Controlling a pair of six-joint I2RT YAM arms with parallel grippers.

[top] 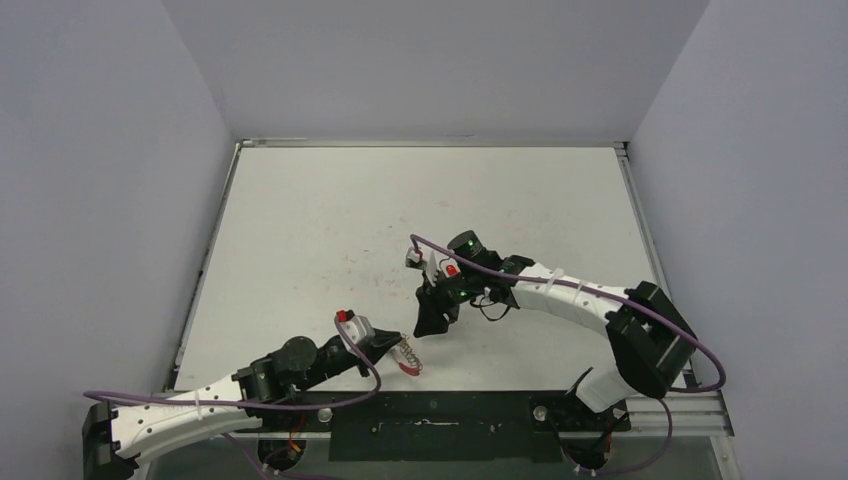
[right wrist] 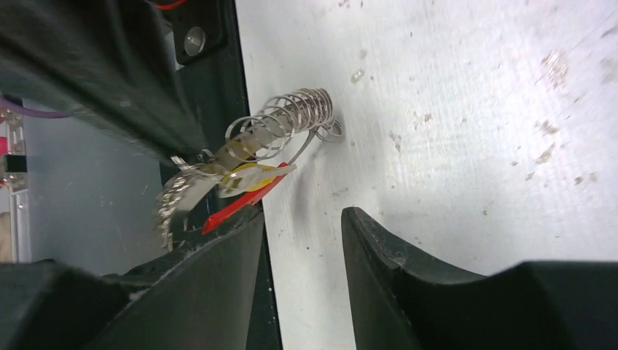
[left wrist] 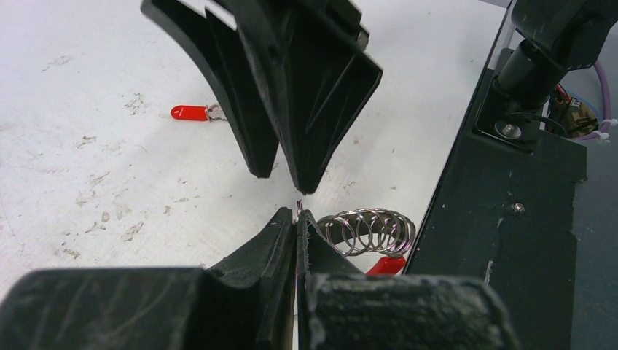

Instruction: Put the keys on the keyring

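Left gripper [left wrist: 297, 219] clenched on keyring [left wrist: 368, 232] wire end, at near table [top: 300, 220] edge. Right gripper [right wrist: 302, 219] released, empty. Yellow key [right wrist: 251, 179] looks hung on ring; red key [left wrist: 191, 112] lies apart. Risk: left tilts, yellow slips off open end.

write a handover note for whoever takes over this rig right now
Left hand: shut on the wire end of the keyring.
Right hand: open, empty, close to the left hand's tips.
Yellow-headed key: up against the keyring coil; looks threaded, not certain.
Red-headed key: loose on the table, apart from the ring.
Left to do: check the yellow one, then pick up and thread the red-headed key.
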